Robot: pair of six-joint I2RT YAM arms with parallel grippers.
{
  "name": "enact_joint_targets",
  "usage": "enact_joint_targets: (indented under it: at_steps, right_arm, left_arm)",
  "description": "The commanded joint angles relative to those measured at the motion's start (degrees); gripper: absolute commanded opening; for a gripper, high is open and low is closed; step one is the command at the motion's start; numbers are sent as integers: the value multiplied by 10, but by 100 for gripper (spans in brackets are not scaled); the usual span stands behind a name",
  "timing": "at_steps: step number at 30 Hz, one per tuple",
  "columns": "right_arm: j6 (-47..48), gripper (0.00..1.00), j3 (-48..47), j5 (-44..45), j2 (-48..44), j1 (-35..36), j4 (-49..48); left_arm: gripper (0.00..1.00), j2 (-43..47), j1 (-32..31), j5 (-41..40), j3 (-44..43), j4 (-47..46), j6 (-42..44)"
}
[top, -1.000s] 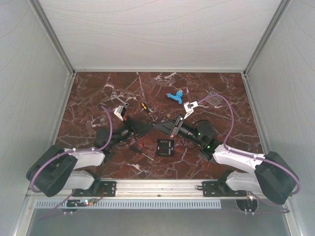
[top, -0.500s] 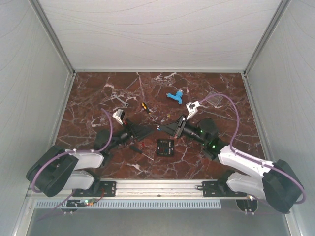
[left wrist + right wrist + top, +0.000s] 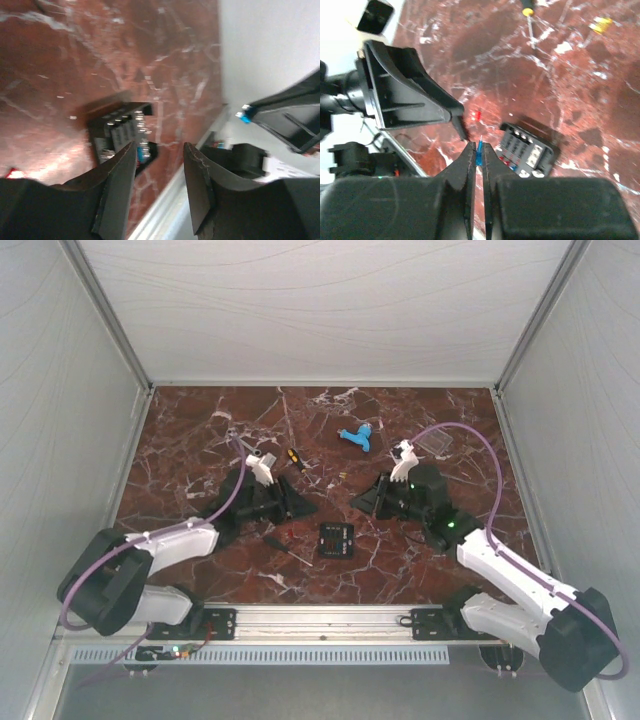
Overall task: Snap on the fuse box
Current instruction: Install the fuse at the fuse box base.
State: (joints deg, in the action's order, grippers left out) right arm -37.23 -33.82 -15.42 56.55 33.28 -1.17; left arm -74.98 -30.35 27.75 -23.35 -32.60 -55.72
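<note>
Hovering over the marble table [image 3: 180, 440], flanking the fuse box [image 3: 337, 539] lying flat between the arms.
Holding the left gripper [image 3: 160, 149] part-open and empty, just up-left of the box; pinching the right gripper [image 3: 478, 146] closed on a tiny blue bit [image 3: 243, 116], up-right of the box, touching it nowhere.
</note>
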Motion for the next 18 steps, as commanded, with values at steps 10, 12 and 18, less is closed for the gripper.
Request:
enact_joint_targets:
  at_steps: [10, 12, 18]
  right_arm:
    - [69, 0, -48, 18, 21, -10, 120]
    - [70, 0, -48, 14, 25, -10, 118]
    - [73, 0, -49, 9, 32, -10, 117]
  left_arm:
    - [37, -134, -97, -183, -196, 324, 246]
    - [33, -153, -109, -197, -210, 331, 251]
    - [24, -192, -127, -221, -236, 337, 256]
